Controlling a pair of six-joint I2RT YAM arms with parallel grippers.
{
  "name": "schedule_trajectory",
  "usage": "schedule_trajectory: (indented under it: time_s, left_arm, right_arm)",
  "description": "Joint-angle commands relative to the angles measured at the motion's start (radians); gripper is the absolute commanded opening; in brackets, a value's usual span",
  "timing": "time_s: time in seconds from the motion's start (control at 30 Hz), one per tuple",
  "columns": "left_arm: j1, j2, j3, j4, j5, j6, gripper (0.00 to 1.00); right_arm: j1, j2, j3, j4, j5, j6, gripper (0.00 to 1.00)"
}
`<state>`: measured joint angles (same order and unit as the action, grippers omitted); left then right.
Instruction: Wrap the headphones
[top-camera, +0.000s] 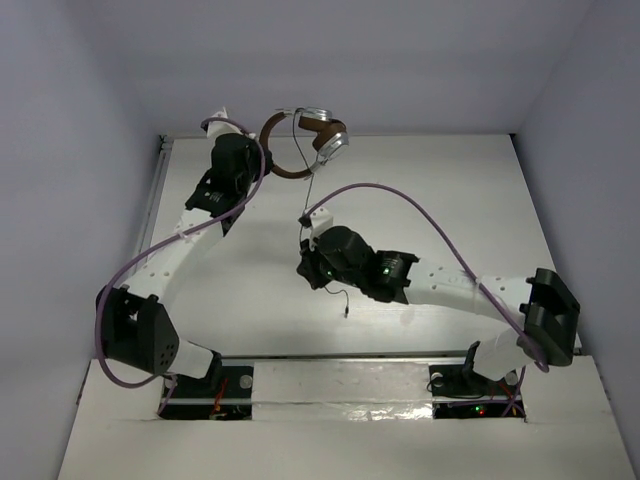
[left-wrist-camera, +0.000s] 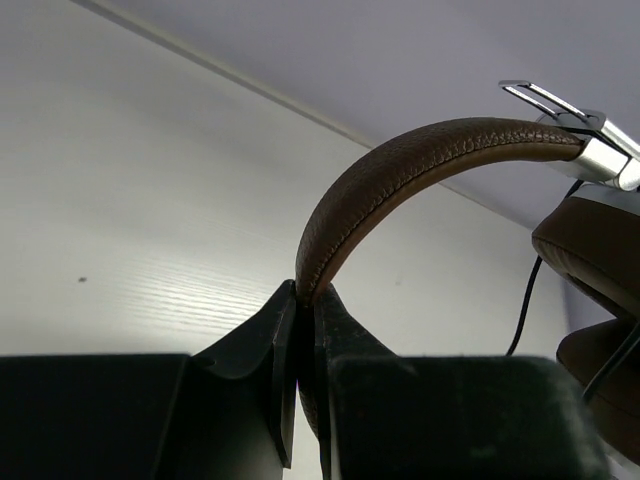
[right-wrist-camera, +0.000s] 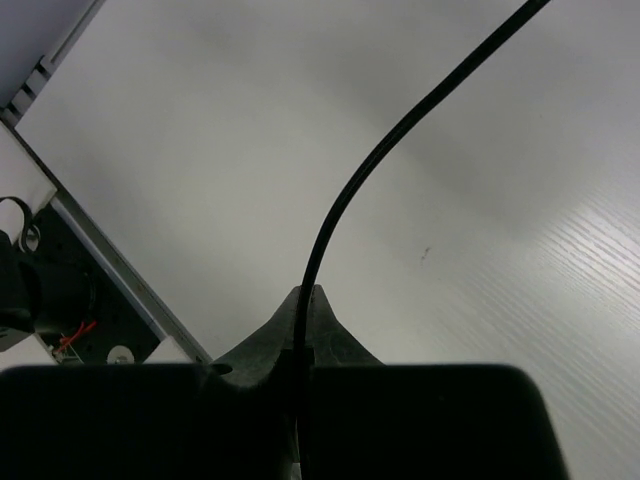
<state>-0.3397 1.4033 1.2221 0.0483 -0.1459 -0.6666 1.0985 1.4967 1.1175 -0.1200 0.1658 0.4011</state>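
The headphones (top-camera: 305, 140) hang above the far part of the table, brown headband (left-wrist-camera: 400, 170) arched and silver earcups (top-camera: 330, 140) to the right. My left gripper (left-wrist-camera: 307, 295) is shut on the headband and holds it up; it shows in the top view (top-camera: 262, 160) too. The thin dark cord (top-camera: 309, 195) runs down from the earcup to my right gripper (top-camera: 305, 252), which is shut on the cord (right-wrist-camera: 350, 200) near the table's middle. The cord's free end with its plug (top-camera: 344, 310) trails below the right gripper.
Thick purple robot cables (top-camera: 420, 205) loop over both arms. A metal rail (top-camera: 152, 200) runs along the table's left edge. White walls enclose the back and sides. The arm bases (top-camera: 340, 385) sit at the near edge.
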Motion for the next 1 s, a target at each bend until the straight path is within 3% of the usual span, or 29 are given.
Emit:
schedule_trajectory:
  time_s: [0.0, 0.2, 0.43, 0.6, 0.97]
  left_arm:
    - [-0.025, 0.003, 0.043, 0.036, -0.179, 0.088, 0.00]
    - [-0.077, 0.040, 0.047, -0.004, -0.284, 0.176, 0.00]
    - [-0.185, 0.111, 0.091, -0.100, -0.319, 0.286, 0.00]
    - [-0.260, 0.088, 0.085, -0.133, -0.302, 0.335, 0.00]
    - [-0.288, 0.010, 0.019, -0.180, -0.166, 0.370, 0.00]
  right_arm:
    - [0.021, -0.050, 0.074, -0.136, 0.093, -0.041, 0.00]
    - [0.031, -0.110, 0.198, -0.340, 0.139, -0.108, 0.00]
    - [0.031, -0.083, 0.344, -0.487, 0.357, -0.228, 0.00]
    - [0.008, -0.081, 0.378, -0.442, 0.434, -0.307, 0.00]
    - [-0.068, -0.125, 0.347, -0.322, 0.505, -0.386, 0.00]
